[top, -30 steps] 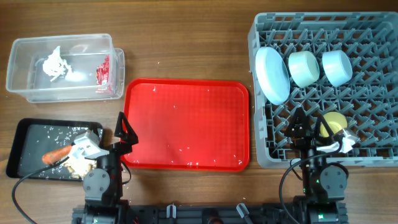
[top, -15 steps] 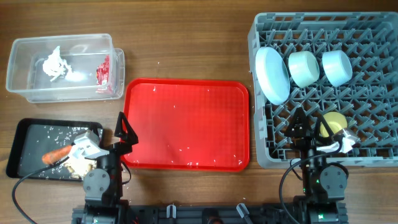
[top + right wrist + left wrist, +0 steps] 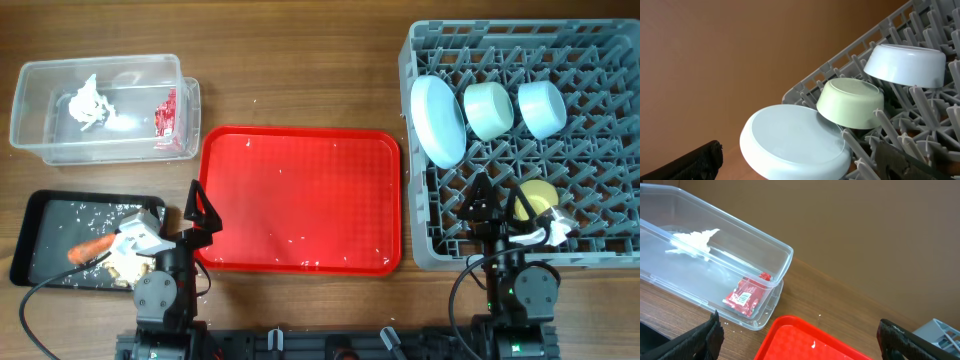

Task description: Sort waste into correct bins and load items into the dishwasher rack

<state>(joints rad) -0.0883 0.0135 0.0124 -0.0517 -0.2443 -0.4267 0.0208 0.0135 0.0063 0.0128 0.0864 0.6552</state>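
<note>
The grey dishwasher rack (image 3: pixel 590 45) at the right holds the pale blue plate (image 3: pixel 438 120), the mint green bowl (image 3: pixel 488 109), the light blue bowl (image 3: pixel 541 107), and the yellow cup (image 3: pixel 537 195). The clear tub (image 3: pixel 60 150) at the back left holds white tissue (image 3: pixel 88 103) and the red-and-white wrapper (image 3: pixel 166 115). The black tray (image 3: pixel 35 225) holds the carrot piece (image 3: pixel 88 249) and brownish scraps (image 3: pixel 125 266). My left gripper (image 3: pixel 197 215) is open and empty at the red tray's front left corner. My right gripper (image 3: pixel 495 205) is open and empty over the rack's front edge.
The red tray (image 3: pixel 300 200) lies in the middle with a few white crumbs on it. Small crumbs dot the black tray. In the left wrist view the clear tub (image 3: pixel 715 270) and the red tray's corner (image 3: pixel 805 342) lie ahead.
</note>
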